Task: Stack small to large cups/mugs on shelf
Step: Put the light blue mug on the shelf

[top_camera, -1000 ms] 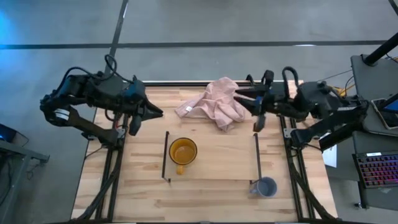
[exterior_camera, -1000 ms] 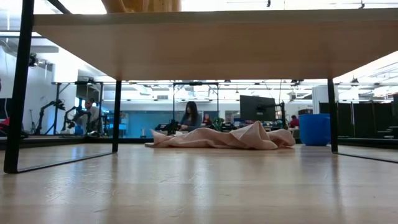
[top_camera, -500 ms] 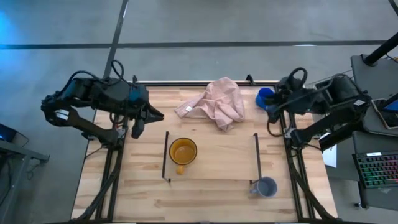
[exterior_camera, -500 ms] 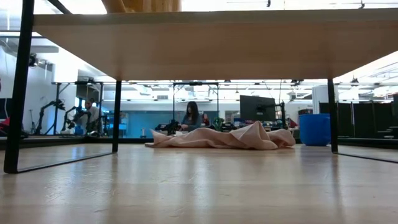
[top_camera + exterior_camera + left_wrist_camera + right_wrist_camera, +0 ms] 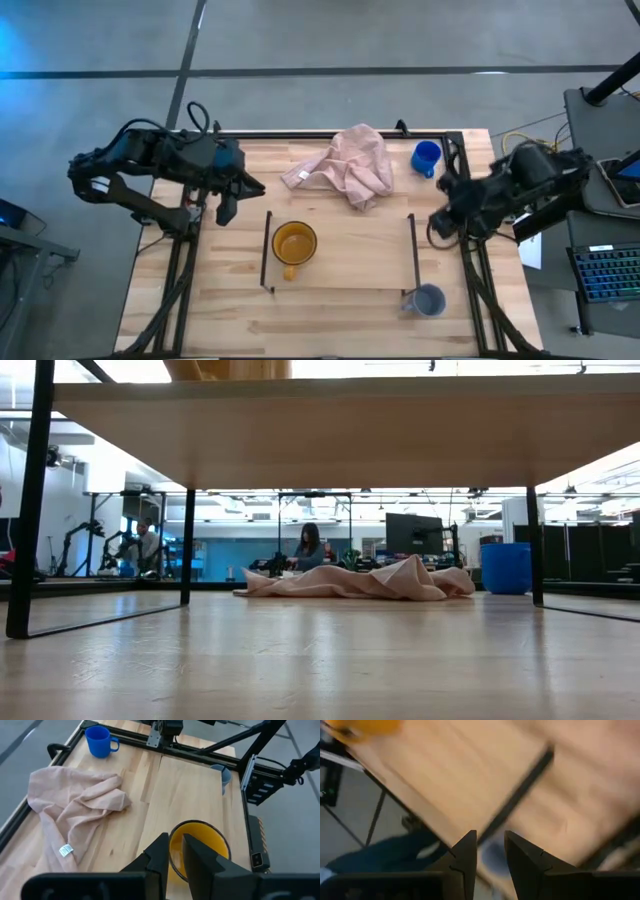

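From above, the shelf (image 5: 350, 250) lies with its long axis running left to right across the tabletop (image 5: 230, 320), black rails at both short ends. Three mugs are counted: the yellow-orange mug (image 5: 294, 243) stands upright on the shelf's left part, handle toward the near edge; the grey mug (image 5: 428, 300) sits off the shelf by its right near corner; the blue mug (image 5: 425, 157) stands at the far right, just beside one pink cloth (image 5: 345, 167). The left gripper (image 5: 226, 209) hangs over the table's left side, empty; the right gripper (image 5: 438, 226) hovers near the shelf's right rail, holding nothing. At table height, the shelf board spans overhead, with the cloth and blue mug (image 5: 506, 568) beyond, and people in the room behind. The left wrist view shows its fingers (image 5: 200, 860) narrowly parted, empty, aimed at the yellow-orange mug (image 5: 197, 842). The right wrist view, blurred, shows fingers (image 5: 522, 857) slightly apart, empty.
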{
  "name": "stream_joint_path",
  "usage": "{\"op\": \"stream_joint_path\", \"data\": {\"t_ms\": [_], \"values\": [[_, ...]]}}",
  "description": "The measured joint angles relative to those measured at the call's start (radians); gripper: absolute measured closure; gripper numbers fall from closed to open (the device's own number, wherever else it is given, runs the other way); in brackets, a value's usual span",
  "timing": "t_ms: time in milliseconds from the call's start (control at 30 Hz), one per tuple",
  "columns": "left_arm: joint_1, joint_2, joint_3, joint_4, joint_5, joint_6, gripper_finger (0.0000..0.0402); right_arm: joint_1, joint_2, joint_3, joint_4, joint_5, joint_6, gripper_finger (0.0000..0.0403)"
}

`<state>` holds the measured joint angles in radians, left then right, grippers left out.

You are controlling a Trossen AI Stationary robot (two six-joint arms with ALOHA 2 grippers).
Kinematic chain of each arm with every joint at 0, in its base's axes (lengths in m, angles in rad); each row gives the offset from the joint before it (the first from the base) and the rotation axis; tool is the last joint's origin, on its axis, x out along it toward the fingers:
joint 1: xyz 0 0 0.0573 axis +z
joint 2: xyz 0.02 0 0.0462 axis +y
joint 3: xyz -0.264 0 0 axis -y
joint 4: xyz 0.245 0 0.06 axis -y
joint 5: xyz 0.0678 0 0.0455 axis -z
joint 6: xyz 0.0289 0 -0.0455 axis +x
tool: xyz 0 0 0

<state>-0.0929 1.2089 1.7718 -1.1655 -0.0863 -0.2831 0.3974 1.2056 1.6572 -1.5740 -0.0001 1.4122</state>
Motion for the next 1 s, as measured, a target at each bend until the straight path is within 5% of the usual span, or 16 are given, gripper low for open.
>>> {"op": "stream_joint_path", "data": {"t_ms": [167,400,600,733,900,1000], "values": [[0.0,-0.001,-0.016,0.005,0.0,0.055,0.0362,0.201,0.03,-0.02,0.027,-0.066,0.2,0.031],[0.0,0.002,-0.041,0.043,0.002,0.089,0.0362,0.478,0.145,0.006,0.01,0.055,0.6,0.0315],[0.002,-0.004,-0.089,0.093,0.074,0.117,0.0362,0.616,0.276,0.004,0.005,0.348,0.841,0.0326],[0.002,-0.006,-0.107,0.086,0.091,0.138,0.0362,0.577,0.329,-0.006,0.004,0.154,0.851,0.0337],[0.002,-0.019,-0.146,0.084,0.092,0.143,0.0362,0.586,0.373,-0.057,0.094,0.132,0.802,0.0347],[0.002,-0.032,-0.168,0.083,0.092,0.143,0.0362,0.585,0.392,-0.059,0.062,-0.058,0.808,0.035]]}}
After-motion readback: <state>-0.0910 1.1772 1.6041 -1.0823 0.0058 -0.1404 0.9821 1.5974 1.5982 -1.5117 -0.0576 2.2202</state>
